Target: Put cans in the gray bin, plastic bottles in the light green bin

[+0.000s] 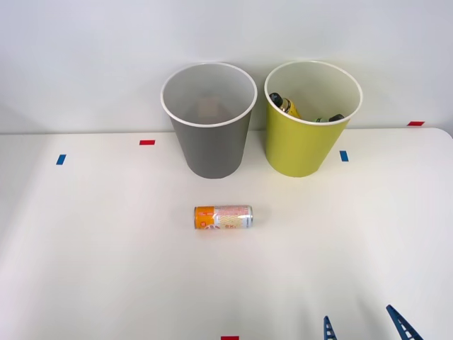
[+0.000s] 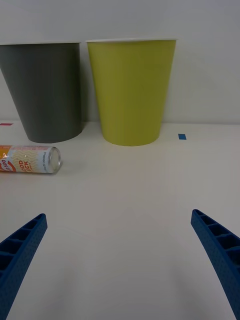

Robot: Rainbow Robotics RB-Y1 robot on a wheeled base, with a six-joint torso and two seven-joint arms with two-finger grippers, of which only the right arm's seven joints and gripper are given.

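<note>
Hovering low at the bottom right of the front view, the right claw (image 1: 364,324) stands wide and holds nothing, its blue ribbed fingers (image 2: 22,245) well apart. Up and left of it, near the frame's centre, the orange and white can (image 1: 224,217) lies on its side on the white tabletop (image 1: 106,248). Beyond it, at upper centre, stands the gray bin (image 1: 210,134); just beside that, to the right, the light green bin (image 1: 304,145) holds a yellow bottle (image 1: 285,105) and a dark-tipped one (image 1: 334,118).

Orange-white can (image 2: 29,159) beside gray bin (image 2: 46,90)
</note>
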